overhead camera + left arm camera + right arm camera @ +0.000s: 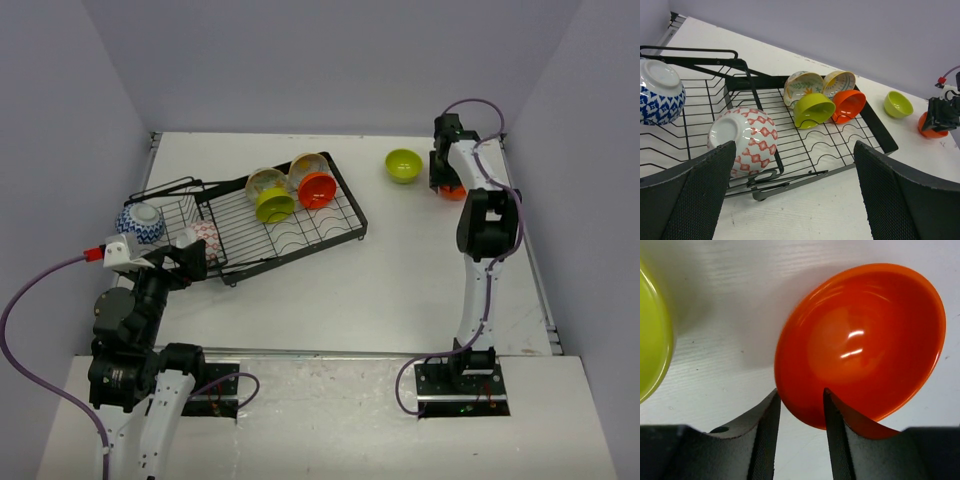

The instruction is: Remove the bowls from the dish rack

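Note:
The black wire dish rack [300, 238] [850, 135] lies left of centre. It holds two cream bowls [803, 86] [838, 82], a lime green bowl [274, 205] [813, 109] and an orange-red bowl [317, 189] [849, 105]. A red-and-white bowl [205, 238] [747, 140] and a blue-and-white bowl [140, 222] [657, 95] sit upside down at its left end. My left gripper [185, 256] [795, 155] is open and empty, just in front of the red-and-white bowl. My right gripper [446, 184] [801, 397] is partly open at the rim of another orange-red bowl [860, 340] [453, 192], at table level.
A second lime green bowl [404, 165] [898, 104] [650, 335] stands on the white table just left of the right gripper. Grey walls close in the far side and both flanks. The rack's smaller basket end [165, 205] points left.

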